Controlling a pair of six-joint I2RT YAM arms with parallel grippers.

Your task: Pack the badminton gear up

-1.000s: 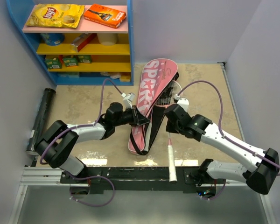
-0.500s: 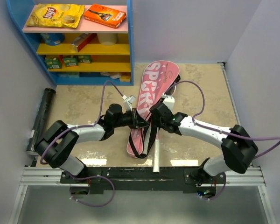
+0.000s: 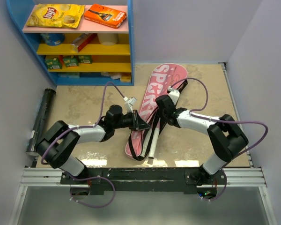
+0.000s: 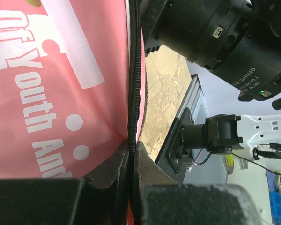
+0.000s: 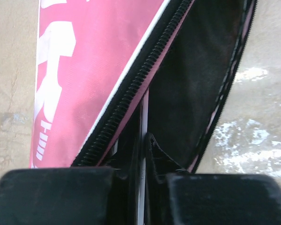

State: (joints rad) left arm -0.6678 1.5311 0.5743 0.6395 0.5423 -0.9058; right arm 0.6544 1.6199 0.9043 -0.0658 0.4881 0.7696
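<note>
Two arms meet over the pink bag point(image 3: 153, 95) in the top view. The bag lies slantwise on the worktop point(image 3: 84, 103), its wide end toward the far edge and its narrow end near the middle of the near edge. The left end effector point(image 3: 142, 123) is clenched on the zipper edge of the bag's opening. The right end effector point(image 3: 158, 117) sits over the bag's right side. Below it the handle of a racket point(image 3: 152, 142) sticks out toward the near edge, beside a black strap point(image 3: 139, 151). A black tube point(image 3: 41, 117) lies along the left edge, well apart from the bag. A blue shelf point(image 3: 130, 47) stands at the far left corner with a yellow chip packet point(image 3: 55, 15) and an orange box point(image 3: 104, 15) on top, both well away from the arms.

In the left wrist view, the left end effector point(image 4: 131, 146) pinches the bag point(image 4: 47, 93) at its black zipper point(image 4: 135, 70), fingers pressed together on the seam. The right arm point(image 4: 225, 37) crowds the upper right, close above the bag's edge.

In the right wrist view, the right end effector point(image 5: 143, 140) grips the racket point(image 5: 144, 110) by its thin white shaft. The shaft runs into the open dark mouth of the bag point(image 5: 84, 56), beside the zipper point(image 5: 131, 93). The shaft's far part is lost in the dark inside.
</note>
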